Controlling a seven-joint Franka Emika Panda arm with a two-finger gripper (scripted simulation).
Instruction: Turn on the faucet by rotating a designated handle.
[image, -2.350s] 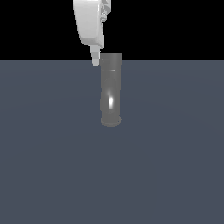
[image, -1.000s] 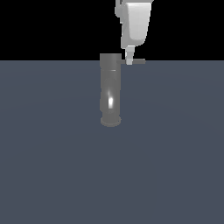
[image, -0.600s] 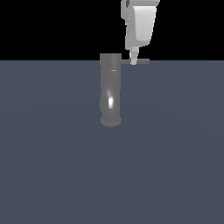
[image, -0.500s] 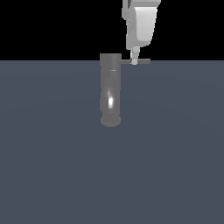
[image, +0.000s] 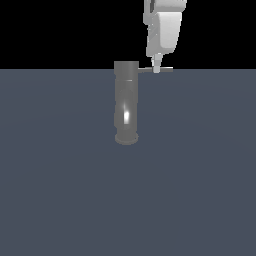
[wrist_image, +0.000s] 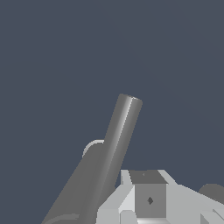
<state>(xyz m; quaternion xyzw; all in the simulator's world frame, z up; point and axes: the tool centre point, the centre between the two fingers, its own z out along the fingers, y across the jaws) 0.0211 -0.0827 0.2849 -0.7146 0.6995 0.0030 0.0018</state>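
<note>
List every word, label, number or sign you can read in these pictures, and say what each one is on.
None: no text can be read in either view.
The faucet carries only a bright glint, no lettering.
The handle is a bare grey rod.
The hand is plain white; the small dark diamond on it in the wrist view is a mark, not a letter or number.

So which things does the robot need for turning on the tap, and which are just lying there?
For the job:
- the faucet, the upright grey cylinder
- the handle, a thin rod sticking out from the cylinder's top
- the gripper, its tip at the handle

Just lying about:
- nothing else, only the flat grey-blue floor
</note>
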